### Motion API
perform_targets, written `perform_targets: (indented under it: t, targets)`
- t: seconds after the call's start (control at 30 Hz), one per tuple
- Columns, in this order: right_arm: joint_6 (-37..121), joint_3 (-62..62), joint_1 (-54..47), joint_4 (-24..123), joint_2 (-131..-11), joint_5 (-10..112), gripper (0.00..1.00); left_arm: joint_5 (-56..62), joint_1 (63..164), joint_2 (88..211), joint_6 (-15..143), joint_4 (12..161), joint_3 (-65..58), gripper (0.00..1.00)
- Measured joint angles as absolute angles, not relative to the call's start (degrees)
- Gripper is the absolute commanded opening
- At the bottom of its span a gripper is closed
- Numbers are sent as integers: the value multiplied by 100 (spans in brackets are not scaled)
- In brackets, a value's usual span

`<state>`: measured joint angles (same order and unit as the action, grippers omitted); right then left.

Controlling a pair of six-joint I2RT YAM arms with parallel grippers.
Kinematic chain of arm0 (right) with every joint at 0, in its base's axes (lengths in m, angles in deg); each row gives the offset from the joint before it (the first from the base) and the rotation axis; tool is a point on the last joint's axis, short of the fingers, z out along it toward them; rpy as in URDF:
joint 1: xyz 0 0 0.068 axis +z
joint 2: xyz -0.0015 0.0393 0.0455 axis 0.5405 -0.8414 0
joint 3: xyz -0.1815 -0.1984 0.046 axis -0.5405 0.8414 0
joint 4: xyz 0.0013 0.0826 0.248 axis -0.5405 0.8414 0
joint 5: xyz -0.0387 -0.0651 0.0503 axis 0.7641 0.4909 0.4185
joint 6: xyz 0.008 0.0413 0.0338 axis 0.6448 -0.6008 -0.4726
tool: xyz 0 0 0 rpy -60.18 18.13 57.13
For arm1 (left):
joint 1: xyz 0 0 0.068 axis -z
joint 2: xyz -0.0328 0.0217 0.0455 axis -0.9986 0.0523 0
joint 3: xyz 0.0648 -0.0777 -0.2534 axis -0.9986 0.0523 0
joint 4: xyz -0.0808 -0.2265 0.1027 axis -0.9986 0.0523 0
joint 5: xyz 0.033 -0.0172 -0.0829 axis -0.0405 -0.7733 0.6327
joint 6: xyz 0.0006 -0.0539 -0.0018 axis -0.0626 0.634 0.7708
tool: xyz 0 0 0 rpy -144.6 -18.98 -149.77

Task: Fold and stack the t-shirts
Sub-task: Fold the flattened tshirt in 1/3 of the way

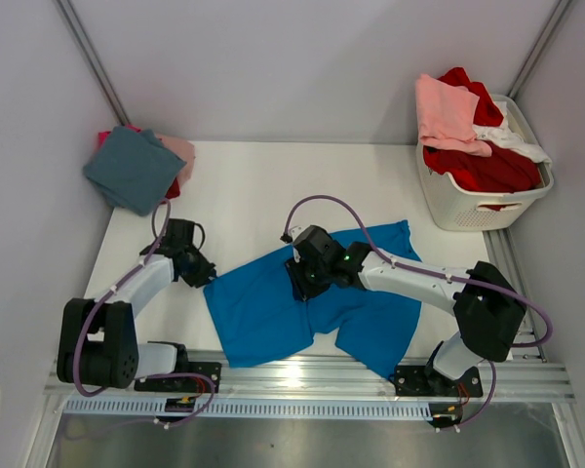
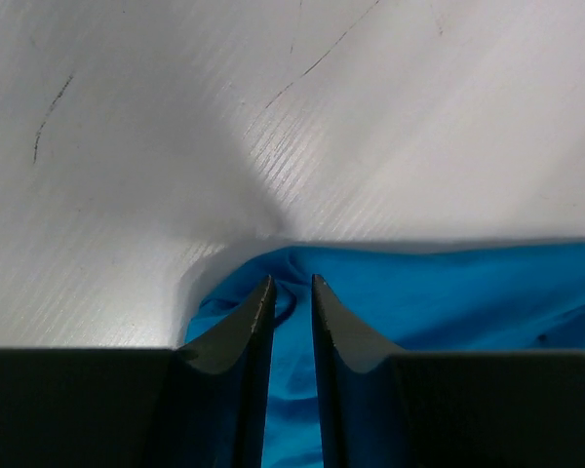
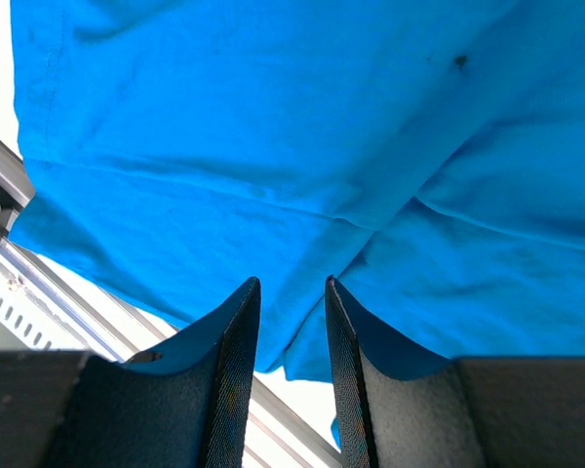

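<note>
- White tabletop (image 1: 273,185) between pale walls: a bright blue cloth t-shirt (image 1: 263,312) lies crumpled and skewed along the near edge, its lower hem touching the metal rail (image 1: 312,370).
- At the shirt's left corner, the left gripper (image 2: 291,283) has its jaws standing narrow astride a puckered ridge of blue cloth. Whether the pinch is firm cannot be told.
- Over the shirt's middle, near its far edge, the right gripper (image 3: 291,285) has its jaws a little apart above creased blue fabric. No grip can be confirmed from its wrist view.
- A dusty teal folded tee (image 1: 132,171) tops a small stack in the far left corner.
- A white slatted plastic laundry basket (image 1: 468,210), far right, holds a pale pink tee (image 1: 447,112) and a red tee (image 1: 483,171).
- The work appears to be at the spreading stage, with the blue shirt not yet flat.
- The next move likely calls for both arms to secure opposite edges and draw the cloth taut before any fold.
</note>
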<state>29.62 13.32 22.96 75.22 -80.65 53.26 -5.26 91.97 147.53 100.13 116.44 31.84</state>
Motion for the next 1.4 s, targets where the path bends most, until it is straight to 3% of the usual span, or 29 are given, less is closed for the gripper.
perform_targets:
  t: [0.13,0.17,0.57,1.0,1.23,1.3,1.4]
  targets:
    - [2960,1332,2292,7524,-8065,5328,36,-526,9274,14755,10015,11646,3186,10]
    - [2960,1332,2292,7524,-8065,5328,36,-526,9296,14755,10017,11644,3188,1]
    - [2956,1332,2292,7524,-8065,5330,36,-1234,9352,14497,10118,12048,3194,0]
    - [2916,1391,2294,7526,-8065,5335,36,-1757,8542,13994,10337,12249,3221,1]
    - [2916,1411,2294,7533,-8065,5350,36,-1680,8550,14047,10284,12219,3221,26]
    - [2916,1411,2294,7531,-8065,5354,36,-1632,8555,13800,10251,12188,3229,34]
    - [2925,1411,2294,7529,-8065,5391,36,-1431,8616,13033,10160,11963,3317,39]
